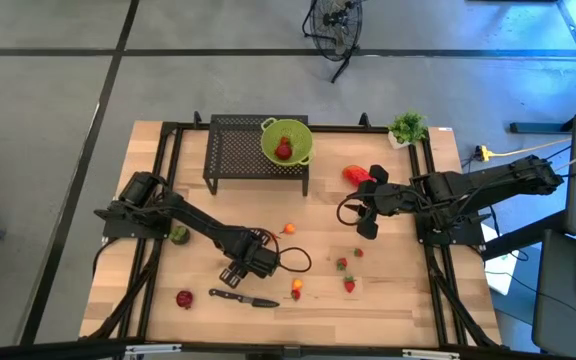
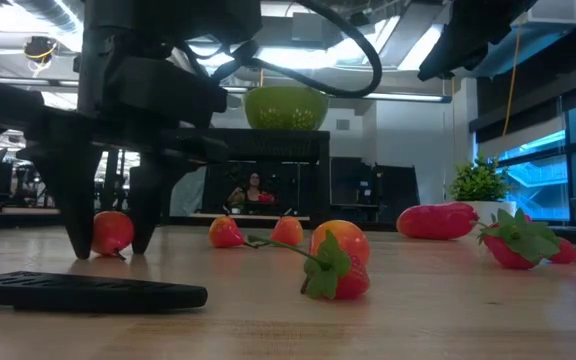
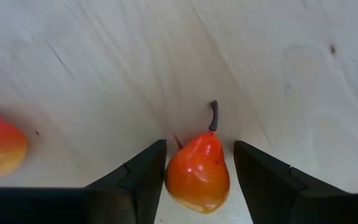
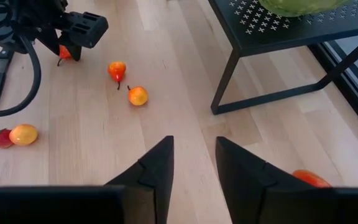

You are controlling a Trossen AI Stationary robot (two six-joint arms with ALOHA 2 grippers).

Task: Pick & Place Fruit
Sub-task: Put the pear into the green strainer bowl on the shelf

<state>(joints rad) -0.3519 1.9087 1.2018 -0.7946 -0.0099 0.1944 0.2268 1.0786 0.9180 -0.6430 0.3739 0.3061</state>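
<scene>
Fruit pickup is at the grasp step: a small glossy orange-red pear-shaped piece (image 3: 197,177) sits on the wooden table between the left gripper's (image 3: 197,186) half-open fingers, not yet clamped, so closing and lifting should follow.

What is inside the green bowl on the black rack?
The green bowl on the black rack holds two red fruits. Its rim may hide more.
</scene>
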